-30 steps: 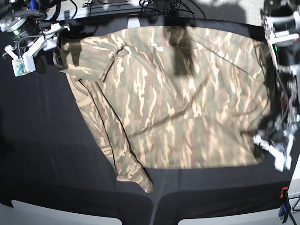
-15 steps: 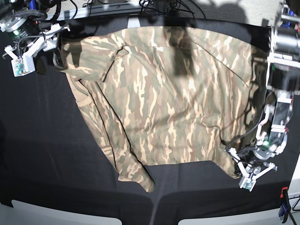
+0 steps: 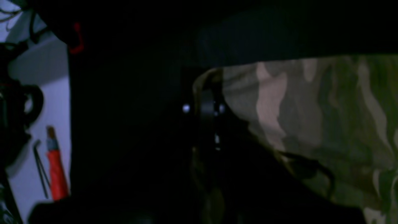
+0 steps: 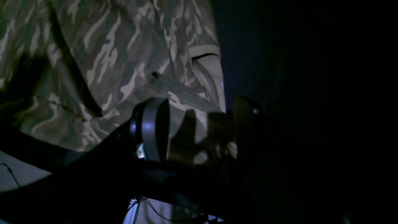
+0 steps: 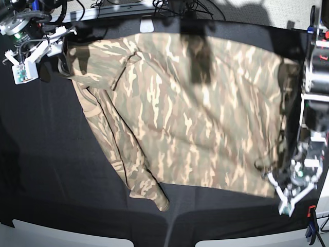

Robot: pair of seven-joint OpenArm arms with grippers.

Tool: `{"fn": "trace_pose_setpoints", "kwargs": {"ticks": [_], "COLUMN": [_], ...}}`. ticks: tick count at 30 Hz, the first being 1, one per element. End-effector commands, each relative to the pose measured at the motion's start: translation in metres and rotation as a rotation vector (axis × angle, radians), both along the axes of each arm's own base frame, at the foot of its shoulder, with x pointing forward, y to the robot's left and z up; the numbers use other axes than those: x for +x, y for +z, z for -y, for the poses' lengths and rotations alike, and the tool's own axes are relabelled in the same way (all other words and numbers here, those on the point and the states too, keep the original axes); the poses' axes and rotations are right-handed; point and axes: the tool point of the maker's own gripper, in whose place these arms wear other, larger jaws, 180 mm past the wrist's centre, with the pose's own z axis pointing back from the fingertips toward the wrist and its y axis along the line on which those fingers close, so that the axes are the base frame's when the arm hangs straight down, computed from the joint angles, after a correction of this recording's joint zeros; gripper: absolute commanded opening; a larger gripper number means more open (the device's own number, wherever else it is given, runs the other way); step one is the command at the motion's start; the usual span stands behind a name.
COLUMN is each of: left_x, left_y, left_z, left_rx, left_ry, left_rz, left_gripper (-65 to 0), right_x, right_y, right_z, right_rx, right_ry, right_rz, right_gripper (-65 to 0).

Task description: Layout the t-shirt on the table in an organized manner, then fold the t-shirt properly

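Shirt: the camouflage-print fabric t-shirt lies spread across the black-clothed table.
Left gripper: clamped on the hem corner, now drawn back outward, flattening it.
Right gripper: jaws apart above the shirt, unmoved.

No legible text or labels anywhere

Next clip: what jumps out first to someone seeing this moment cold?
The camouflage t-shirt dominates, spread wide over the black table, with one sleeve folded along its edge on the base view's left. The left gripper sits at the shirt's near corner on that view's right, and the right gripper is at the far corner by the other sleeve, jaws apart over fabric.
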Motion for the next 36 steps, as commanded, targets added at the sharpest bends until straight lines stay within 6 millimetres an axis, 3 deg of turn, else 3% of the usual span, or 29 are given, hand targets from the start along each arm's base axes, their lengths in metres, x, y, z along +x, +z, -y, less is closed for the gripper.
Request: {"fn": "trace_pose_setpoints", "kwargs": {"ticks": [1, 6, 13, 23, 24, 27, 36], "left_x": [0.019, 0.017, 0.005, 0.003, 0.003, 0.001, -0.005], "left_y": [0.039, 0.05, 0.049, 0.046, 0.046, 0.043, 0.036], "left_z": [-0.012, -0.042, -0.074, -0.077, -0.077, -0.078, -0.081], "left_rx": [0.039, 0.125, 0.157, 0.123, 0.123, 0.123, 0.123], "left_ry": [0.026, 0.118, 0.171, 0.191, 0.191, 0.201, 0.221], "left_rz": [0.094, 0.121, 0.079, 0.066, 0.065, 0.043, -0.005], "left_gripper": [-65.0, -65.0, -65.0, -65.0, -63.5, -47.9, -46.7], "right_x": [0.003, 0.003, 0.004, 0.01, 0.011, 0.014, 0.039], "right_y": [0.009, 0.009, 0.01, 0.023, 0.023, 0.026, 0.045], "right_z": [-0.002, -0.002, -0.003, -0.015, -0.015, -0.015, -0.015], "right_rx": [-0.001, -0.001, 0.001, 0.086, 0.087, 0.087, 0.08], "right_ry": [0.012, 0.012, 0.013, 0.038, 0.038, 0.038, 0.042], "right_rz": [0.037, 0.037, 0.041, 0.112, 0.116, 0.129, 0.225], "right_gripper": [-33.1, -33.1, -33.1, -33.1, -33.1, -33.1, -33.1]}}
